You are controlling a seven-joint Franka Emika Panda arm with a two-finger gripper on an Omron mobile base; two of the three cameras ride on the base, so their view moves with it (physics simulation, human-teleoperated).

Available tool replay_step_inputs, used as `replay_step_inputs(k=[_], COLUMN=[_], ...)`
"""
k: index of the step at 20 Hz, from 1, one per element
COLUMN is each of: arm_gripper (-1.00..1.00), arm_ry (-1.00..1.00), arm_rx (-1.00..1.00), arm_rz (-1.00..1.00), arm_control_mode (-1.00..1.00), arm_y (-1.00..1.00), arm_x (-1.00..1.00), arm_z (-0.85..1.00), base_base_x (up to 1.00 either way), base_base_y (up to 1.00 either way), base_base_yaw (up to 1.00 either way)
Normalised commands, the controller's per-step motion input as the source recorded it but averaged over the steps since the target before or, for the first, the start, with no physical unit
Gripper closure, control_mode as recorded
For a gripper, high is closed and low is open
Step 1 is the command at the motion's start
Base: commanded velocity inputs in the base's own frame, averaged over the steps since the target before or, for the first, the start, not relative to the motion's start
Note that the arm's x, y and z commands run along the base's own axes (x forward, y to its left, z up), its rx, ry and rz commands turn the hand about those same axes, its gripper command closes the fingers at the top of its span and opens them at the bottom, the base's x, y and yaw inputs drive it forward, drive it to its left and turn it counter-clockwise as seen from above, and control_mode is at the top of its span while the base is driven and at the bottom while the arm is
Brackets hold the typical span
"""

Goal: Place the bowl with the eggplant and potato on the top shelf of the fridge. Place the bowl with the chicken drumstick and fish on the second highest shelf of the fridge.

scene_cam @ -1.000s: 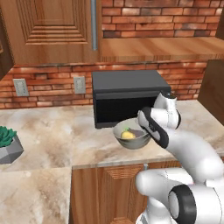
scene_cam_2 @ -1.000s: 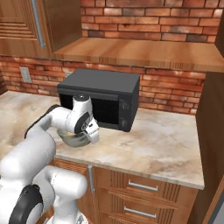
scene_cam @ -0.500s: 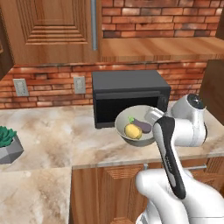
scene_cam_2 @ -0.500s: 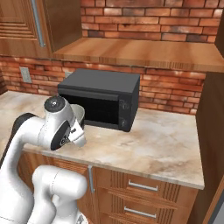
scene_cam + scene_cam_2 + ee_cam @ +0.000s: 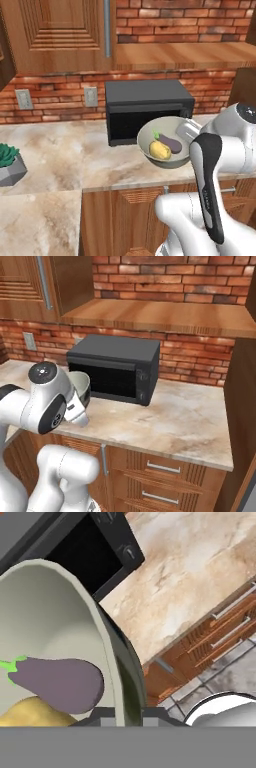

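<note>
holding the wide olive-grey glossy bowl [image 5: 165,146] by its rim, gripper [image 5: 122,714] pinched shut on it, centre right of the left base frame. carrying small dark purple eggplant [image 5: 171,144] and yellow rounded potato [image 5: 159,150], touching, before the black boxy microwave [image 5: 148,115].

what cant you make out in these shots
- Gripper: its fingertips are cut off by the bottom edge in the hand view.
- Olive-grey bowl: mostly behind the arm in the right base view.
- Potato: lower part cut off in the hand view.
</note>
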Motion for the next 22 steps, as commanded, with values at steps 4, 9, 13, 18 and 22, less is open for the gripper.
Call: replay_step_inputs(k=[4, 9, 13, 18, 22], arm_gripper=[1.00, 1.00, 1.00, 1.00, 1.00], arm_ry=[0.00, 0.00, 0.00, 0.00, 0.00], arm_rx=[0.00, 0.00, 0.00, 0.00, 0.00], arm_rz=[0.00, 0.00, 0.00, 0.00, 0.00], arm_control_mode=[1.00, 1.00, 1.00, 1.00, 1.00], arm_y=[0.00, 0.00, 0.00, 0.00, 0.00], arm_x=[0.00, 0.00, 0.00, 0.00, 0.00], arm_z=[0.00, 0.00, 0.00, 0.00, 0.00], base_base_x=[-0.99, -1.00, -0.69, -0.26, 0.12], base_base_y=[-0.46, -0.98, -1.00, -1.00, -1.00], base_base_yaw=[-0.02, -0.20, -0.30, -0.28, -0.27])
